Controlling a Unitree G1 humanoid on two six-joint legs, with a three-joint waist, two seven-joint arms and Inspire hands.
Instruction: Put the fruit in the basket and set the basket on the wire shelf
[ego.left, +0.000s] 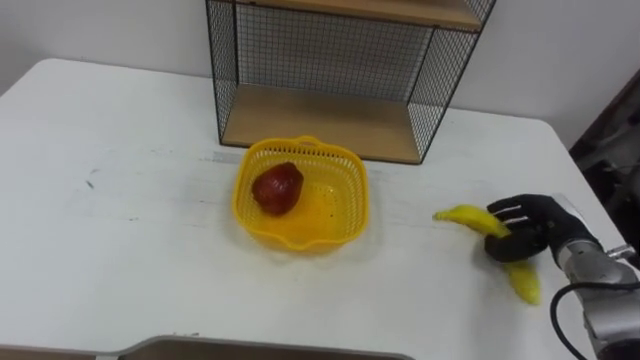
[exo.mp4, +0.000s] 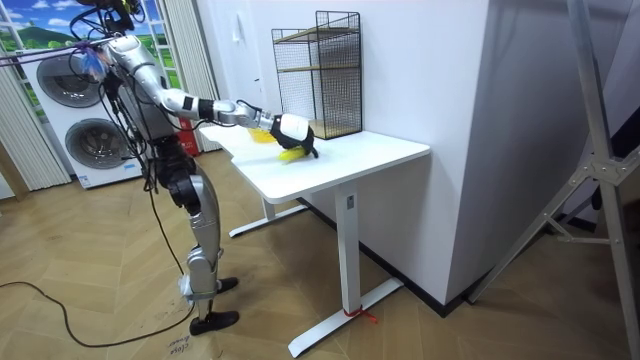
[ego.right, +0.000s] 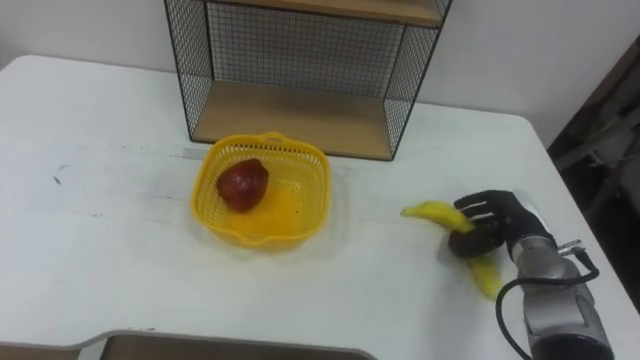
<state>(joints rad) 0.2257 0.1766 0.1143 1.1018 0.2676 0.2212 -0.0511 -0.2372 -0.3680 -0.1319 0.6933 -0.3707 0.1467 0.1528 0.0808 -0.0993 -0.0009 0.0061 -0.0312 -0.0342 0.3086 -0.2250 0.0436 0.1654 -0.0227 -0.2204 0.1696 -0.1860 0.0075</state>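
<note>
Left eye view shows the right hand (ego.left: 530, 235) lying over the middle of the banana (ego.left: 465, 217), its fingers still open over it, at the right side of the white table (ego.left: 120, 230), near the edge. The banana seems to rest on the table, and both its ends stick out from the hand. The yellow basket (ego.left: 352, 190) stands well apart to the left, just before the wire shelf (ego.left: 320, 120), with a red fruit (ego.left: 277, 188) already inside. I judge that the hold is the risk: the banana is curved and smooth, so it may turn or slip out during the lift, and so near the edge it could fall to the floor. A low carry may also push the light basket away
</note>
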